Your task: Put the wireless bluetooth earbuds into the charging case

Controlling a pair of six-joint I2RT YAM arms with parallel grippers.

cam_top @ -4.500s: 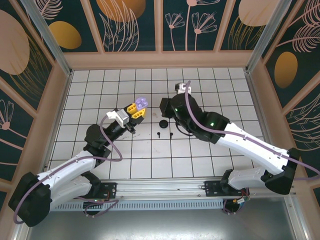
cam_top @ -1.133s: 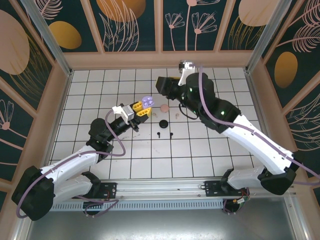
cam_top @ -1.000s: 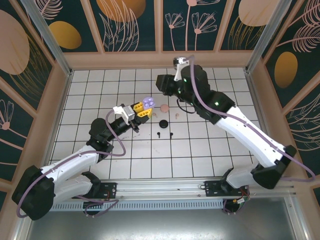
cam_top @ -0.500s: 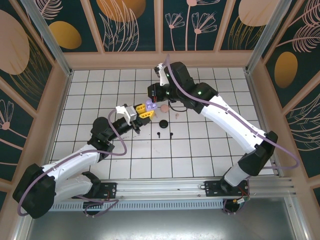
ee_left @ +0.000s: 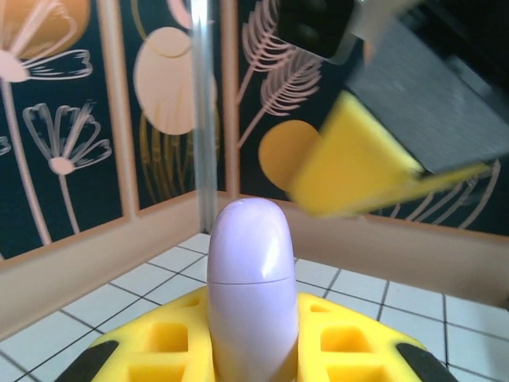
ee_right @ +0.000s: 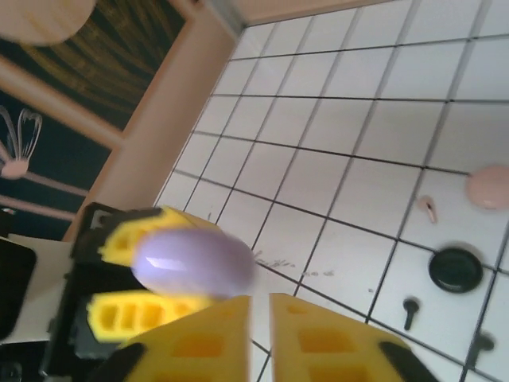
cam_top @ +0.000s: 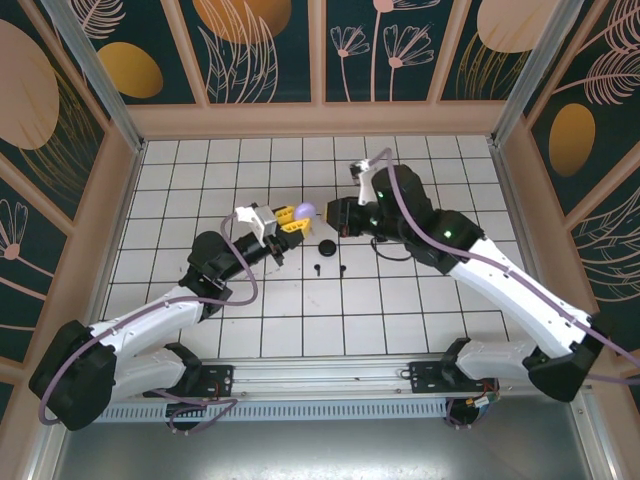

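Left gripper [cam_top: 289,216] clamps the closed purple case [ee_left: 250,278] mid-frame; right gripper [ee_right: 258,318] narrow, empty; pink earbud [ee_right: 427,208], black earbuds [ee_right: 409,309] lie loose.

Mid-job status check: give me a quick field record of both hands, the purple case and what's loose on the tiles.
left hand: clamped on purple case, held above tiles
purple case: lid closed
right hand: fingers close together, empty, beside case
on tiles: pink earbud, black earbud, round black item, round pink item
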